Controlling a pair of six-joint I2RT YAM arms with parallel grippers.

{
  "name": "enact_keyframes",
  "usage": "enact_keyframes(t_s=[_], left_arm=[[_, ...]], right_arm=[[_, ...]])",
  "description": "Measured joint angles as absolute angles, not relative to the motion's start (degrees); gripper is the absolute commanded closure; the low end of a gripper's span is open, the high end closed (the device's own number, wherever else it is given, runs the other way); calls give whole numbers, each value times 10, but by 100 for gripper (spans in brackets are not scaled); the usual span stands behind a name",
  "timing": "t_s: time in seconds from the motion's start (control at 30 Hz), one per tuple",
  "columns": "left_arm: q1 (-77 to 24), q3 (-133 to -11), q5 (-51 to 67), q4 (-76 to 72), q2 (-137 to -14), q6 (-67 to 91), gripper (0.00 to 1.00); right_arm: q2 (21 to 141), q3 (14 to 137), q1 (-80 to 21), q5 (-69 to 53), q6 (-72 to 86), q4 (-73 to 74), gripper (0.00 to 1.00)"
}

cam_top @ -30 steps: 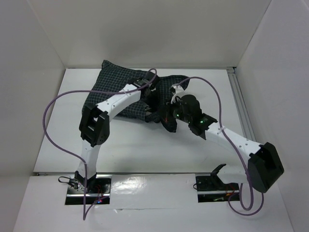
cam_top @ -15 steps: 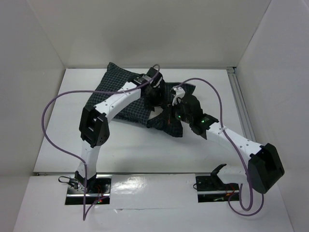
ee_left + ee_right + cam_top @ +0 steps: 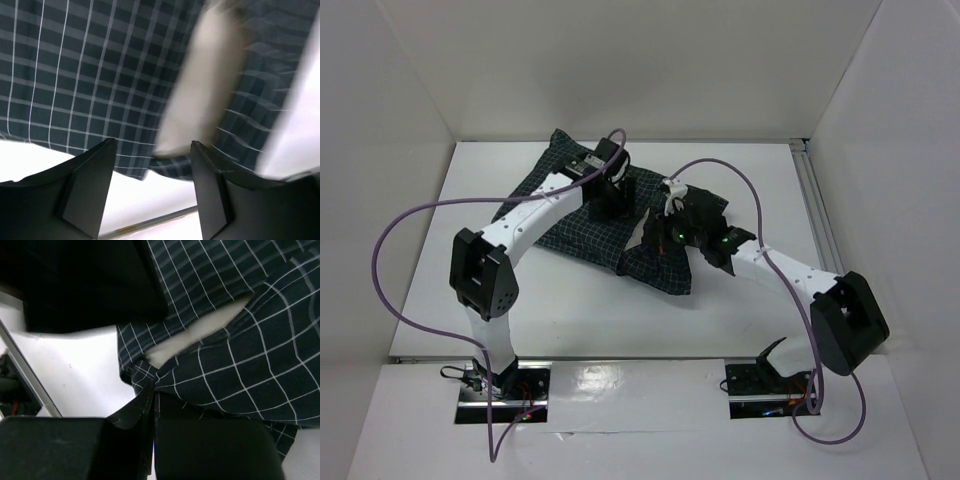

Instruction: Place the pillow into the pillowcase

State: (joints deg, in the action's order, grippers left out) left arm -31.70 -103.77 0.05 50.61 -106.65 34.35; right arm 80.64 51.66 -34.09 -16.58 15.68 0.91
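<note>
The dark navy checked pillowcase [image 3: 570,222] lies bunched at the middle of the table. The cream pillow is inside it: only a strip of the pillow [image 3: 205,85] shows through the case's mouth, and a sliver of the pillow [image 3: 200,332] shows in the right wrist view. My left gripper [image 3: 612,203] hangs open just above the pillowcase [image 3: 75,75], and nothing sits between the jaws of the left gripper [image 3: 152,187]. My right gripper [image 3: 655,236] is shut on the hem of the pillowcase [image 3: 250,365] beside the mouth; the cloth is pinched where the right gripper [image 3: 154,402] meets it.
White walls enclose the table on three sides. A metal rail [image 3: 815,205] runs along the right edge. Purple cables [image 3: 410,215] loop from both arms. The left gripper's dark body [image 3: 85,285] hangs close beside the right gripper.
My left gripper has opened, let go of the cloth and drawn back to the left. The right gripper has come down a little, still pinching the hem. The pillowcase has spread out flatter.
</note>
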Motion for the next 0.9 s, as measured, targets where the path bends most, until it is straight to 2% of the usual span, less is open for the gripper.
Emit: enact_keyframes(t_s=[0.1, 0.23, 0.27, 0.33, 0.37, 0.43, 0.47, 0.8, 0.83, 0.87, 0.9], left_arm=[[-320, -988, -18, 509, -1070, 340, 25], [-322, -953, -30, 509, -1075, 330, 27], [-323, -950, -32, 508, -1079, 329, 28], [-324, -944, -33, 500, -1087, 328, 38], [-325, -942, -33, 497, -1094, 326, 58], [-326, -942, -36, 493, -1111, 324, 82], [-326, -942, -38, 493, -1118, 323, 100], [-326, -964, -49, 510, -1128, 330, 100], [-326, -964, -49, 511, -1125, 332, 100], [-326, -964, -49, 510, -1121, 333, 100], [-326, -966, -49, 510, -1117, 333, 100]], right_arm=[[801, 510, -341, -171, 164, -20, 97], [832, 526, -338, -158, 172, -9, 49], [837, 526, -337, -152, 175, -6, 32], [834, 526, -335, -131, 180, 17, 22], [826, 526, -333, -118, 182, 27, 21], [803, 527, -330, -84, 190, 50, 23], [794, 532, -328, -71, 196, 65, 24], [833, 638, -308, 11, 228, 147, 26], [839, 638, -308, 11, 229, 149, 29], [844, 638, -308, 10, 230, 152, 37], [849, 638, -308, 9, 230, 152, 50]])
